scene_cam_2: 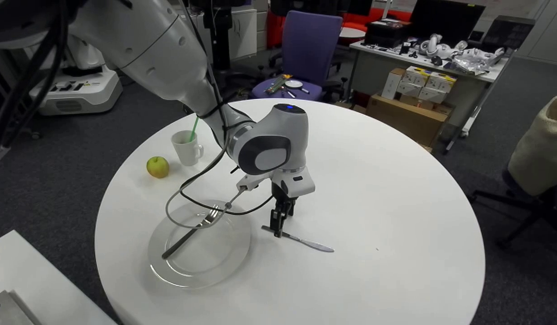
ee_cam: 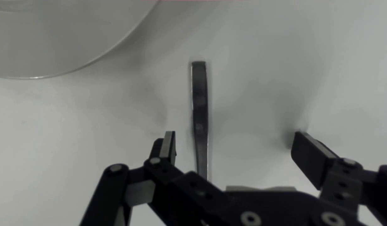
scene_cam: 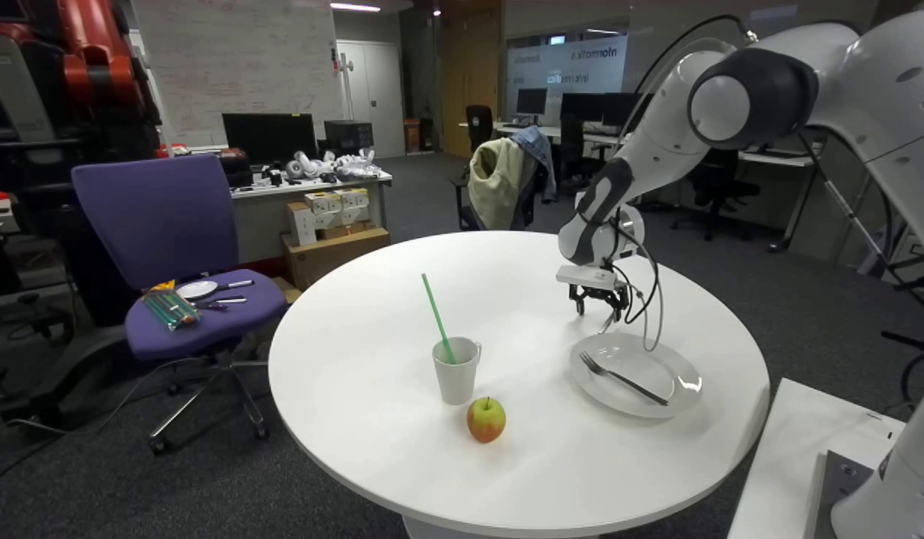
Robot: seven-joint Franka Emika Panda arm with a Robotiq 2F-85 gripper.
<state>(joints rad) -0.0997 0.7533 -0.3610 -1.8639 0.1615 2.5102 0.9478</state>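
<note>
My gripper [ee_cam: 235, 131] is open and points down over the white table, its fingers on either side of a dark-handled knife [ee_cam: 199, 94]. The handle runs between them, nearer the left finger [ee_cam: 168, 144] in the wrist view, and seems untouched. In an exterior view the knife's blade [scene_cam_2: 317, 245] extends past the gripper [scene_cam_2: 284, 225], flat on the tabletop. Beside the gripper [scene_cam: 600, 314] stands a white plate [scene_cam: 679, 363] with a fork [scene_cam: 628, 383] lying on it. The plate's edge [ee_cam: 87, 62] shows at the wrist view's upper left.
A white mug [scene_cam: 454, 383] holding a green straw [scene_cam: 434, 305] stands on the round table [scene_cam: 372, 314], with a red-green apple [scene_cam: 486, 421] close by. Loose cables [scene_cam_2: 170, 212] from the arm hang over the plate. A purple chair [scene_cam: 159, 217] stands beyond the table.
</note>
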